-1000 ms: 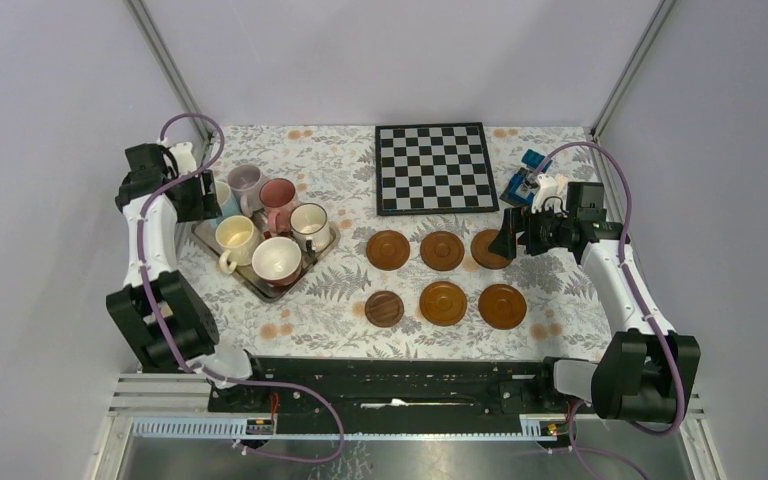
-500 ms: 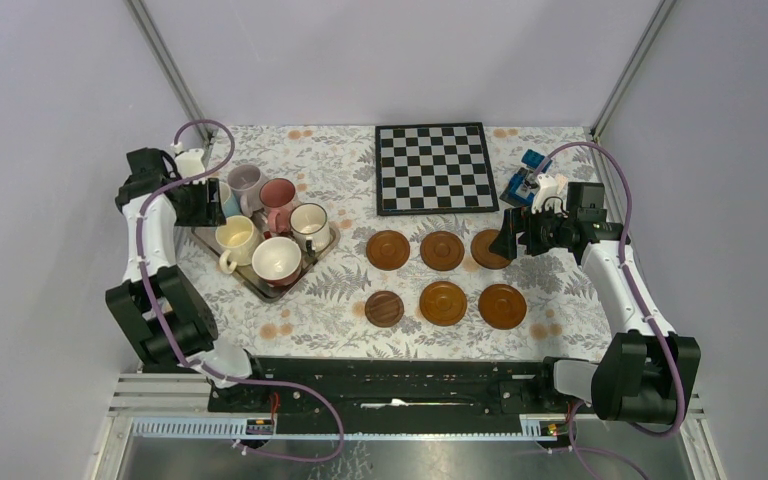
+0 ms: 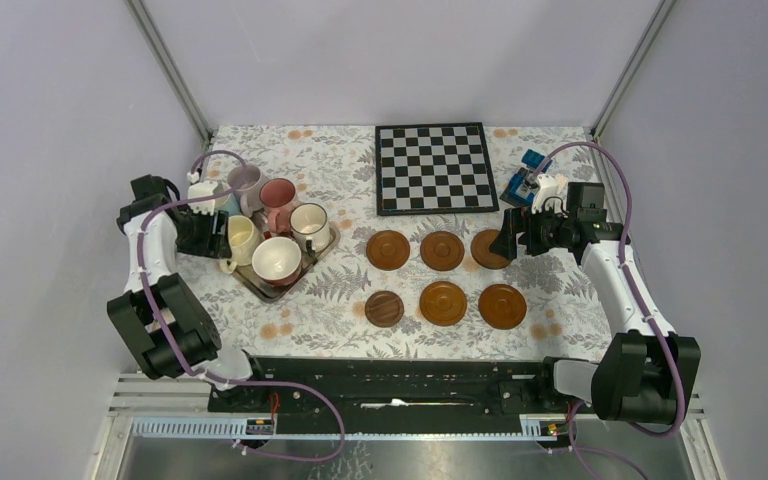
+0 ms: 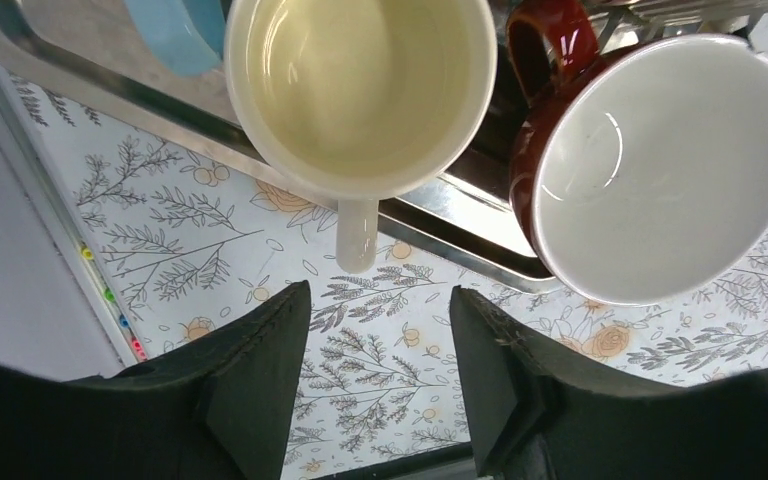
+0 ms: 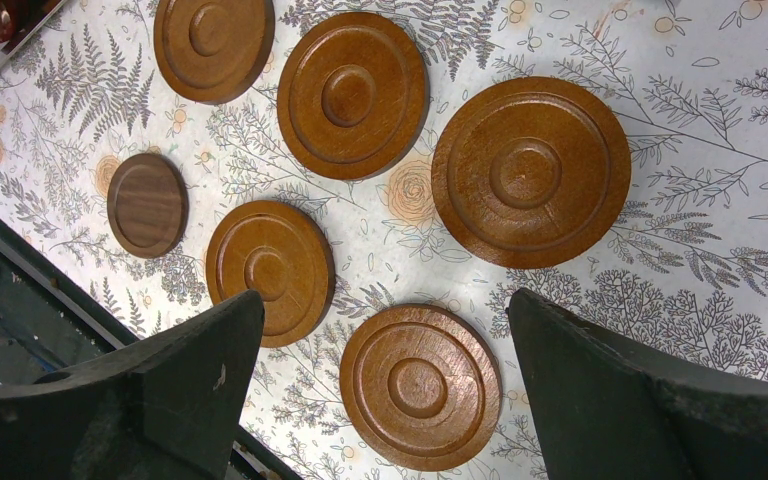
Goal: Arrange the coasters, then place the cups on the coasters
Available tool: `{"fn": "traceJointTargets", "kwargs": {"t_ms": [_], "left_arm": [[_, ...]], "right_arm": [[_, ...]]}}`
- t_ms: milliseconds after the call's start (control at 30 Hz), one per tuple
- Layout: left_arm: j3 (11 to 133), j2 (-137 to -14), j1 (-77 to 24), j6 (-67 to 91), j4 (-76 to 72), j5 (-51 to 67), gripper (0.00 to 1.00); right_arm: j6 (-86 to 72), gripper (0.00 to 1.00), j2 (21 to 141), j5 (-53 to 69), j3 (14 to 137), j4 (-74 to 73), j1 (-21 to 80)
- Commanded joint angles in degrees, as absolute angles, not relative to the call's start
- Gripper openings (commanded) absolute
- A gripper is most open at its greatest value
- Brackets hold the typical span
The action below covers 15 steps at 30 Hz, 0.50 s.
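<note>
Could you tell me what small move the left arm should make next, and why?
Probably ease the left pincer forward until the handle of the cream-yellow ceramic cup sits between its jaws. They stand open and empty, the handle points straight at their gap, and the six round brown wooden coasters are already laid out bare.

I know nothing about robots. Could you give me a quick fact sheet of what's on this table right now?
Coasters: six, in two rows of three, all bare; the darker one is near-left
Cups: on the tray, none on a coaster yet
Left pincer: open, empty, facing the cream-yellow cup by its handle
Right pincer: open, empty, above the coasters
Also there: checkerboard, blue block toy
</note>
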<state>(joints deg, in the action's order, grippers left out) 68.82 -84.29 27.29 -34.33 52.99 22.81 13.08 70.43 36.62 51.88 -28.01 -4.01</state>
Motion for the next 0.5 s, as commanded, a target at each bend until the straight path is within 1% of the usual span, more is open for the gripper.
{"fn": "traceJointTargets", "kwargs": {"t_ms": [0, 133, 467], "left_arm": [[66.38, -84.79, 28.29, -37.58, 48.35, 24.51, 0.59], [64.18, -86.52, 28.23, -38.45, 44.26, 25.81, 0.6], [59.18, -90.01, 28.27, -38.87, 35.49, 27.57, 0.55]], "right_arm": [[13.59, 1.0, 69.92, 36.56, 52.24, -28.08, -3.69], [13.39, 1.0, 70.0, 36.67, 52.38, -28.12, -3.69], [13.15, 0.99, 70.14, 36.36, 52.14, -28.07, -3.69]]}}
